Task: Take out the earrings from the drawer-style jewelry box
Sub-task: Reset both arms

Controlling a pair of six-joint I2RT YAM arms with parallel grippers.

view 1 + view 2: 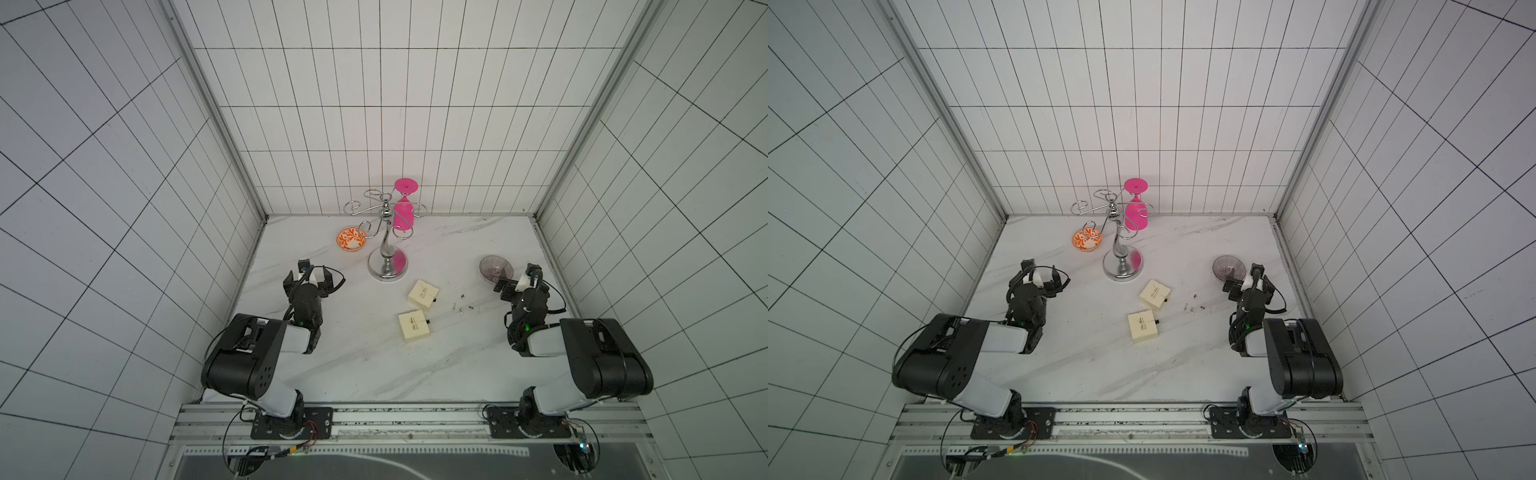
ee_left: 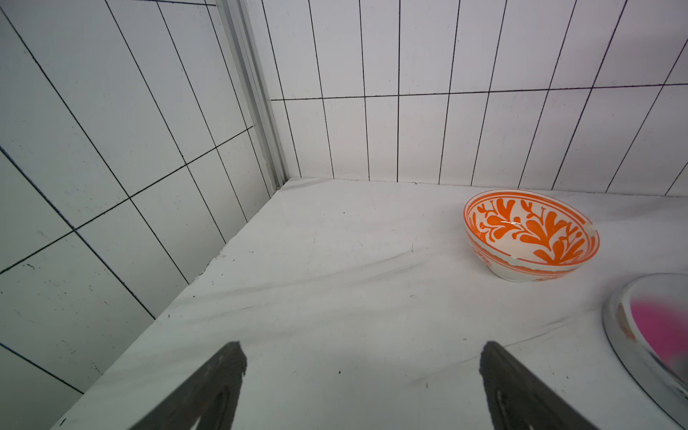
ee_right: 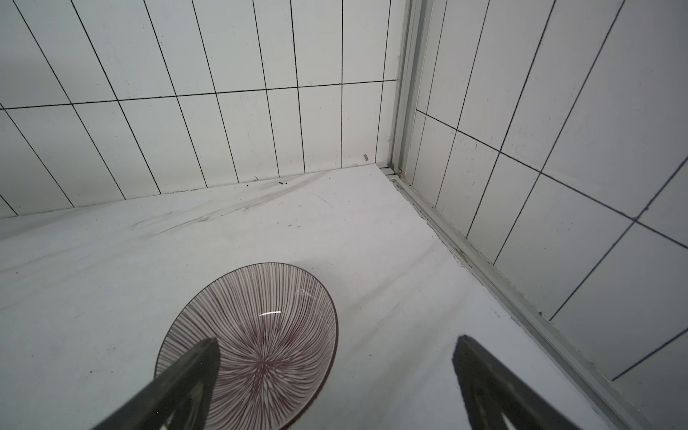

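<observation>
Two cream drawer-style jewelry boxes (image 1: 423, 294) (image 1: 414, 326) lie mid-table in both top views, each with a small black pull tab on its right side and its drawer looking pushed in. Right of them, several tiny specks, the earrings (image 1: 457, 308) (image 1: 1187, 308), are scattered on the marble. My left gripper (image 1: 309, 274) (image 2: 363, 350) hovers open at the left, far from the boxes, with only bare table between its fingers. At the right my right gripper (image 1: 517, 278) (image 3: 337, 340) is open too, empty, one finger over a striped bowl.
An orange-patterned bowl (image 1: 351, 239) (image 2: 532, 238) sits at the back left. A chrome glass rack (image 1: 387, 249) beside it holds an upside-down pink glass (image 1: 403, 212). A purple striped bowl (image 1: 496, 268) (image 3: 249, 335) lies just ahead of the right gripper. Tiled walls enclose three sides.
</observation>
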